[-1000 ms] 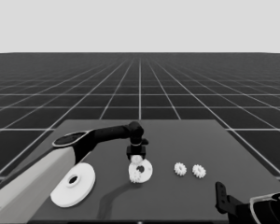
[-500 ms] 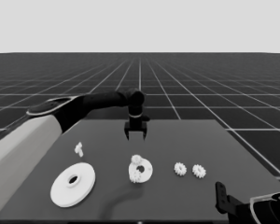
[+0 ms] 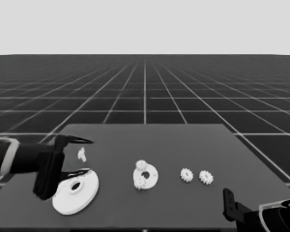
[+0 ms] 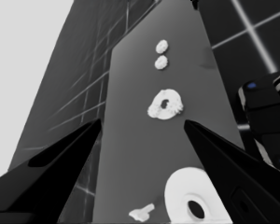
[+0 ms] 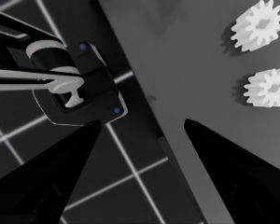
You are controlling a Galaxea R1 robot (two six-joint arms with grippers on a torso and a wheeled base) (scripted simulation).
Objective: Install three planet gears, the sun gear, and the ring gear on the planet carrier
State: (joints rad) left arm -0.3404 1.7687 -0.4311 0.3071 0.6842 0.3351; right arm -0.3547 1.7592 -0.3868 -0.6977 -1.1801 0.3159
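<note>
White gears [image 5: 266,58] at upper right of right wrist view; both end effectors [image 4: 142,128] [image 5: 142,123] spread, empty.

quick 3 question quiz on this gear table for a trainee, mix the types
1. True or false: two gears already sit on the smaller round part.
2. How many loose gears lie on the bare table? A) one B) two C) four
3. Fill in: the left gripper waits, open, over the ____ round part.

Key:
1. True; the second gear sits on its near edge.
2. B; the other one lies beside it.
3. larger
</note>
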